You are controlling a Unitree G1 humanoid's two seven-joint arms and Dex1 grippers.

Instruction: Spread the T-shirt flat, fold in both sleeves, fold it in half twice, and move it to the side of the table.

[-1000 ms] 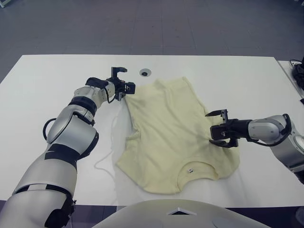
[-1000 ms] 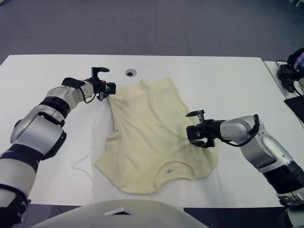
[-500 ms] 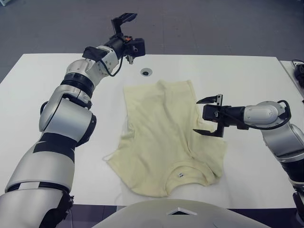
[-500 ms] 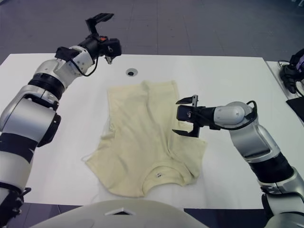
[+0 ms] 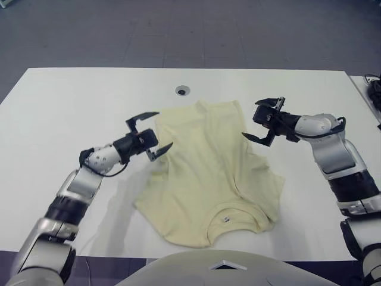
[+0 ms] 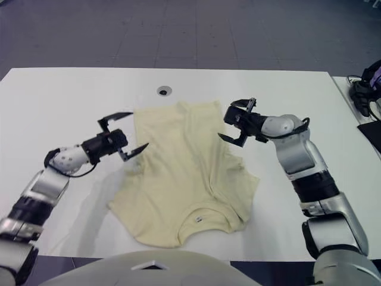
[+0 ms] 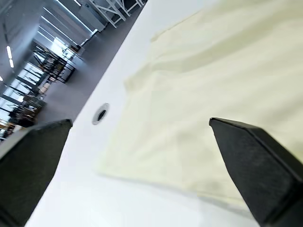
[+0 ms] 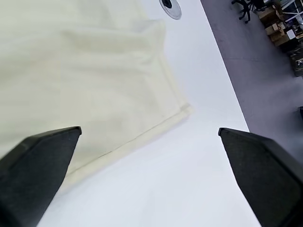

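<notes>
Pale yellow T-shirt [image 5: 205,179] lies mid white table [image 5: 71,95], collar at near edge, hem toward cable grommet [image 5: 181,90], right side rumpled. Left gripper [image 5: 165,128] hangs at shirt's left edge, fingers spread wide, gripping nothing. Right gripper [image 5: 250,118] above shirt's far right corner, also spread, empty.

Soft, even light from overhead leaves the white counter [image 5: 286,95] bright, the grey floor [image 5: 178,30] beyond it dimmer, and only faint shading along the folds of the shirt [image 5: 202,167].
</notes>
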